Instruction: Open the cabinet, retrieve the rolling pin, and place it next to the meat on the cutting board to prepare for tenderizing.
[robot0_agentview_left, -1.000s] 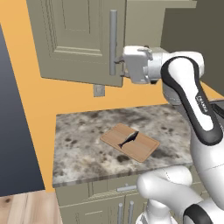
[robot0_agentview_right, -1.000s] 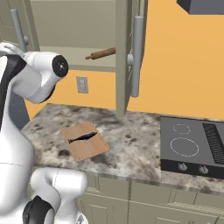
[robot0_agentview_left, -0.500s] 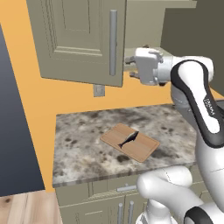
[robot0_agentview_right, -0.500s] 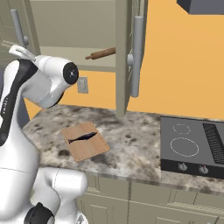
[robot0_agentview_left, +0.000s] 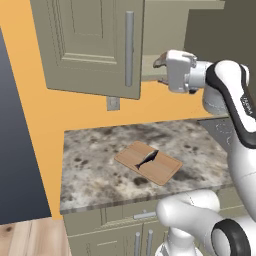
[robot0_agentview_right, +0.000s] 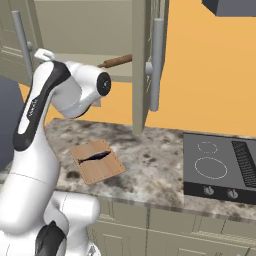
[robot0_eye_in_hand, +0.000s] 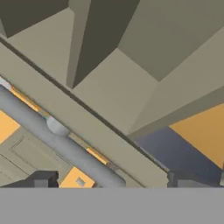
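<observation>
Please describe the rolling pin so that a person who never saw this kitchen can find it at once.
Look at the grey-green wall cabinet above the stone counter; its doors stand open. On its inner shelf lies the rolling pin, a slim reddish-brown wooden cylinder, the only item there.

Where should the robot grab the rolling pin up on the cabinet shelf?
Probably around the middle of the rolling pin, coming in from the open front of the cabinet. It lies flat on the shelf, a slim round stick, so the open pincer can likely close across its width.
</observation>
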